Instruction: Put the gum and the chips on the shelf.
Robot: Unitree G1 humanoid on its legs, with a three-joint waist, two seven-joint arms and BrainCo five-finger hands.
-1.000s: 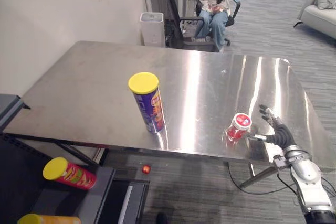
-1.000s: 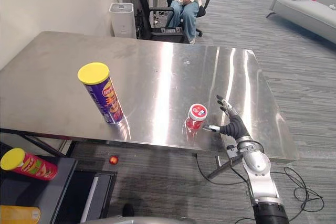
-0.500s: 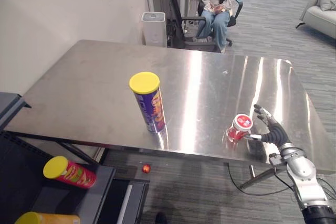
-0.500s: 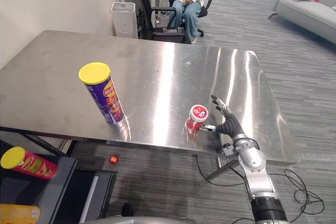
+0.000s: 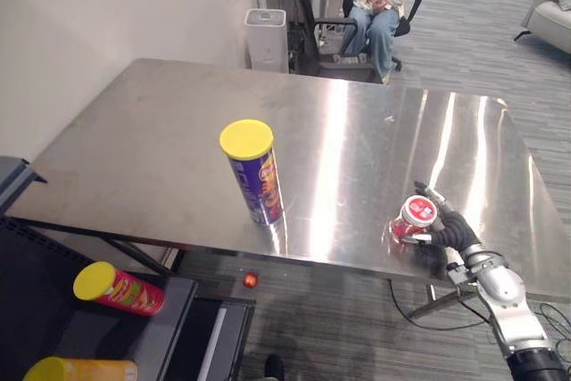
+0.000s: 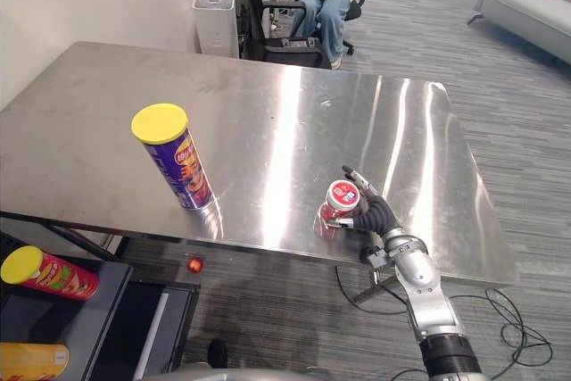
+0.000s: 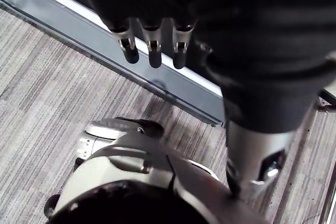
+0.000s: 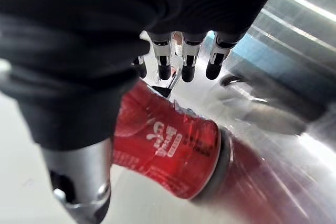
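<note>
The small red white-lidded gum canister (image 6: pixel 340 201) stood upright on the steel surface (image 6: pixel 268 104), just inside the right hand's (image 6: pixel 376 217) fingers (image 8: pixel 187 60) — spread apart, clamped on nothing.

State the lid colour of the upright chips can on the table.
Yellow lid, clearest in the left eye view.

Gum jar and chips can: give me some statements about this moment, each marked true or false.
The gum jar sits on the steel table near its front edge. True.
The purple chips can lies on its side. False: it stands upright, yellow lid on top.
The right hand is at the gum jar, thumb on one side, fingers on the other. True.
The left hand holds the chips can. False: it hangs over the floor, empty.
</note>
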